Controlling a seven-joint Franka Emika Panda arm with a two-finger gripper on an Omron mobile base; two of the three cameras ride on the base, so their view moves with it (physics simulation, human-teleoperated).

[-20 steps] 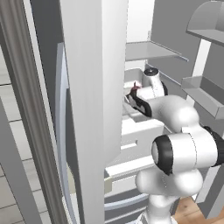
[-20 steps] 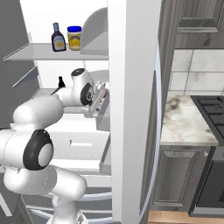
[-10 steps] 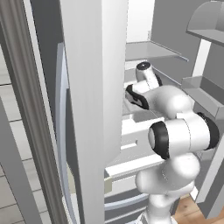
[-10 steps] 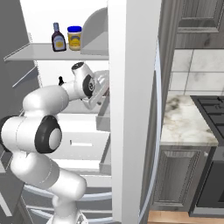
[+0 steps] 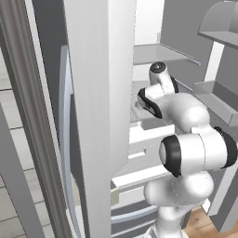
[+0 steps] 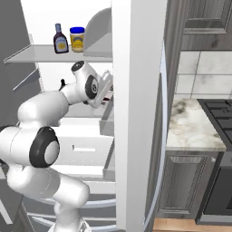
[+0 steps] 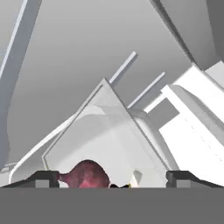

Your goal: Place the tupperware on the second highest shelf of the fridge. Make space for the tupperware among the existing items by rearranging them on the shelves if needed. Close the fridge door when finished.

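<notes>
A clear tupperware (image 7: 105,140) with a dark red lump of food (image 7: 87,175) inside lies on a pale surface inside the fridge (image 6: 136,113), right in front of my hand. My gripper (image 7: 113,177) is open, and its two fingertips (image 7: 46,177) stand wide apart on either side of the box's near end. In the right base view my wrist (image 6: 86,84) reaches in below the shelf (image 6: 27,55) that carries a dark bottle (image 6: 60,39) and a yellow jar (image 6: 77,39). The fridge door's edge hides the fingers there. In the left base view my wrist (image 5: 158,86) sits under a shelf (image 5: 158,53).
Both upper door leaves stand open, one close on each side of the arm. The right one carries grey lipped bins (image 5: 218,100). White drawers (image 6: 86,145) lie below my arm. A marble counter (image 6: 192,124) and dark cabinets (image 6: 190,190) lie right of the fridge.
The jaws have opened wide off the tupperware, which now rests by itself. My wrist has lifted a little and the elbow has swung in closer to the fridge.
</notes>
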